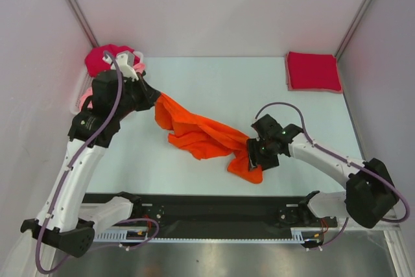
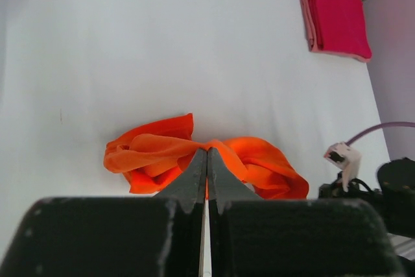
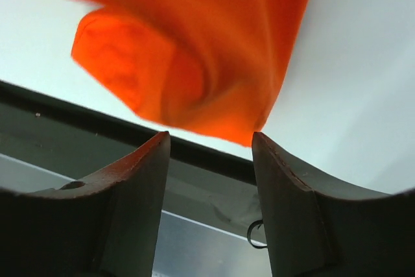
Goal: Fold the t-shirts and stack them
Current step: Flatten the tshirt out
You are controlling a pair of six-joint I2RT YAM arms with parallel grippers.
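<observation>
Firmly closed, the left pincer [image 2: 207, 154] clamps one end of the orange shirt [image 1: 201, 135], which lies crumpled across the middle of the table [image 1: 214, 82]. The right pincer [image 3: 211, 137] gapes fairly wide at the shirt's other end, with cloth bunched just beyond its tips, ungripped.

We see the orange shirt [image 1: 204, 135] as soft, matt, creased cloth, and the red shirt [image 1: 313, 71] as the same kind of cloth. The table [image 1: 214, 89] looks smooth and matt. The left fingers [image 2: 191, 174] look like dark matt plastic, scuffed at the edges. The arm shells [image 1: 71, 180] are white, faintly glossy plastic.
</observation>
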